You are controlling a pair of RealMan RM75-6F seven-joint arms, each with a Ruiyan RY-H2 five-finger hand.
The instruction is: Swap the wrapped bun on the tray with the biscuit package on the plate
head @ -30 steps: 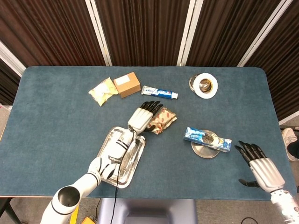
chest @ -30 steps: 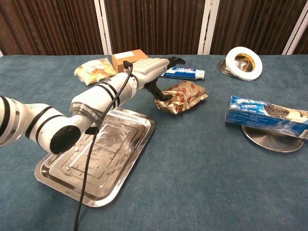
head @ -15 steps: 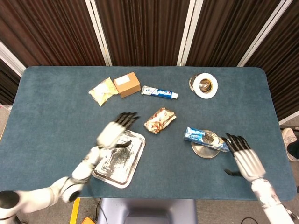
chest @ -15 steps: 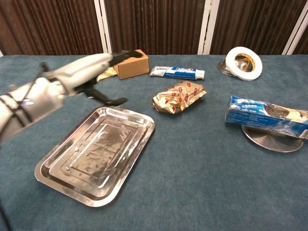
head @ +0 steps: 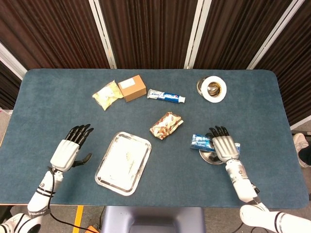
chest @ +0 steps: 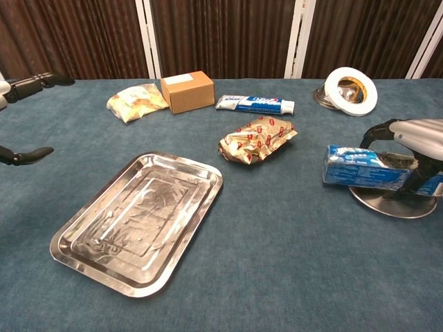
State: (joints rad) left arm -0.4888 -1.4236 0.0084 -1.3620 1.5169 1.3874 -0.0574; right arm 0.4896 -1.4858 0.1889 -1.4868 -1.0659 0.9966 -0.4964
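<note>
1. Wrapped bun (head: 166,124) (chest: 257,138): lying on the blue table (head: 53,116) (chest: 291,263) at the centre of the head view, just upper right of the tray (head: 123,162) (chest: 138,221), not touching it.
2. Tray: lower centre-left of the head view, nothing in it.
3. Biscuit package (head: 201,141) (chest: 363,168): resting across the plate (head: 210,157) (chest: 391,204), right of centre in the head view, at the right edge in the chest view.
4. Right hand (head: 224,144) (chest: 415,149): placed over the right part of the biscuit package, fingers behind it and thumb in front in the chest view; wrapped around it, but not possible to say if really clamped.
5. Left hand (head: 70,148) (chest: 21,117): lower left of the head view, well apart from the tray, fingers spread, holding nothing.
6. Upper part of the head view, left to right: snack bag (head: 107,94) (chest: 136,101), cardboard box (head: 132,88) (chest: 187,90), toothpaste tube (head: 166,96) (chest: 255,104), tape roll (head: 212,89) (chest: 349,90).
</note>
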